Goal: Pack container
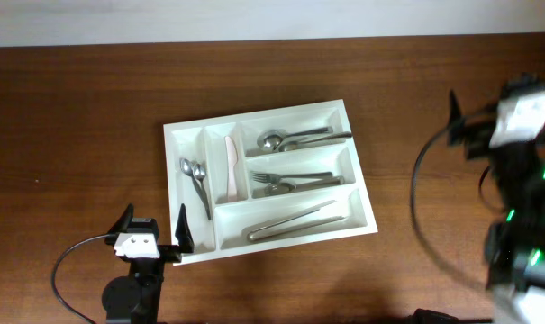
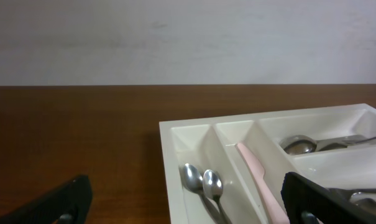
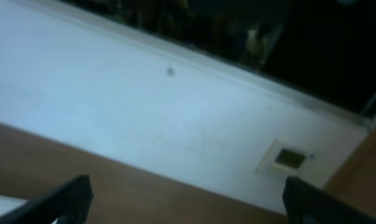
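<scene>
- Container (image 1: 231,227) flat on table (image 1: 74,135), cutlery (image 1: 295,139) inside; looks packed.
- Left gripper (image 1: 154,218) spread, empty, just off container's near-left corner; lift clear, don't nudge it.
- Right gripper (image 1: 461,126) spread, empty, well right of container.

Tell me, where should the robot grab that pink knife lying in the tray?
Probably mid-length of the pink knife, straight from above, pinching across its narrow width: it lies flat along a slim compartment of the container, so walls block any sideways approach.
</scene>
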Robot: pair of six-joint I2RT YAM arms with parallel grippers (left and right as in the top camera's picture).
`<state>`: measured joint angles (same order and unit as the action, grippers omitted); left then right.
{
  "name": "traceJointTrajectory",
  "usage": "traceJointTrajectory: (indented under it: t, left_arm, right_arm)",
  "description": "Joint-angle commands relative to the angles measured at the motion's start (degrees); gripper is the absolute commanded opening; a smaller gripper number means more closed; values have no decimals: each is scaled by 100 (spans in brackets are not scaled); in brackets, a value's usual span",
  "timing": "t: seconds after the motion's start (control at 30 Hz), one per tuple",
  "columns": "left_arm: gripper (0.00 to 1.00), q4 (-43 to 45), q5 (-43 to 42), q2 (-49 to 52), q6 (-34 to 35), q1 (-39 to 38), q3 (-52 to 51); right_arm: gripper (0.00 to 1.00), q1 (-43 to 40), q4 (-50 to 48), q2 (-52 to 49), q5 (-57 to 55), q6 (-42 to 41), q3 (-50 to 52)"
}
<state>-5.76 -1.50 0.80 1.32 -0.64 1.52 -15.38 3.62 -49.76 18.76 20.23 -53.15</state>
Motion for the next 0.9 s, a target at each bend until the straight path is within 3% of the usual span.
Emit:
traceJointTrajectory:
  t: [0.0,0.2,0.33,0.87]
  left_arm:
    - [99,24,37,-50,50,28,-55]
    - [99,24,37,-50,50,28,-55]
    - [99,24,37,-50,50,28,-55]
    - [99,24,37,-50,50,28,-55]
  right_arm:
    - [99,334,-501,1193,57,33,1126]
    - [99,859,-651,3228,76,33,2428]
    - [99,1025,-715,4048,74,35,2946]
    - [99,1440,-1014,4957,-426,55,4120]
